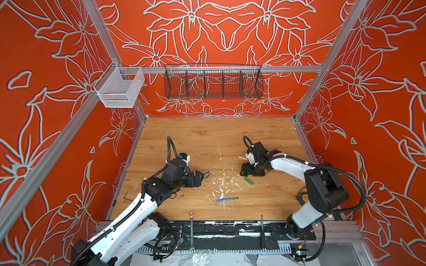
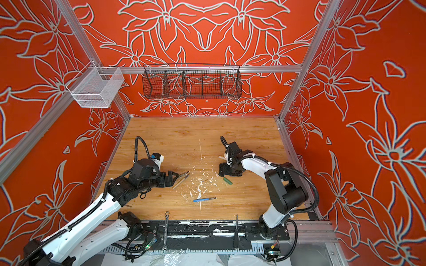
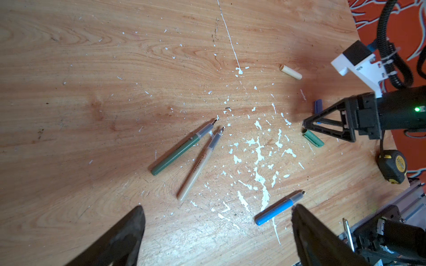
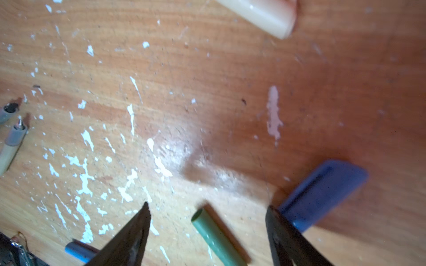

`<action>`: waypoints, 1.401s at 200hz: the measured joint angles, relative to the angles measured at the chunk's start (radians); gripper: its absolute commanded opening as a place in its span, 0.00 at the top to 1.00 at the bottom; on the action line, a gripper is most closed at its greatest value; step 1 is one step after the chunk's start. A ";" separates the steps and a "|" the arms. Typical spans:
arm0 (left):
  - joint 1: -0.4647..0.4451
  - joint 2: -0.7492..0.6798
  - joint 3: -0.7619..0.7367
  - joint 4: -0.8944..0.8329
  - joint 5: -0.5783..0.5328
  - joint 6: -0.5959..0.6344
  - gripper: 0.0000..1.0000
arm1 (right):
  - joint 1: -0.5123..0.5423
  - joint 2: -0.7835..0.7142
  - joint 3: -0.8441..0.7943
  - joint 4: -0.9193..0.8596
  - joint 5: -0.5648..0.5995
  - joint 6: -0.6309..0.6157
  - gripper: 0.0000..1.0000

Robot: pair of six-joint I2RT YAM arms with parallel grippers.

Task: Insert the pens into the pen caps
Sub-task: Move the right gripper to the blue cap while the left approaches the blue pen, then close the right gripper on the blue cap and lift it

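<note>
The wooden table (image 1: 207, 138), flecked with white paint, carries everything. The left claw (image 3: 216, 207) stands wide and empty, facing the green pen (image 3: 179, 150) and tan pen (image 3: 200, 165), which lie side by side with their tips nearly meeting. The blue pen (image 3: 276, 210) lies apart, nearer the front edge. The right claw (image 4: 207, 205) is wide and empty too, low over the green cap (image 4: 216, 239). The blue cap (image 4: 322, 193) lies just beside one finger, and the tan cap (image 3: 291, 72) farther off.

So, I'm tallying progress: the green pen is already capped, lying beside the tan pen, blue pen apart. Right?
No: the green pen is uncapped, tip bare, lying beside the tan pen, blue pen apart. The left wrist view shows it, with the green cap lying separately.
</note>
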 measured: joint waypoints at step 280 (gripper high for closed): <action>-0.095 0.080 0.000 0.026 0.026 0.027 0.03 | -0.167 -0.069 -0.119 0.153 0.075 0.069 0.70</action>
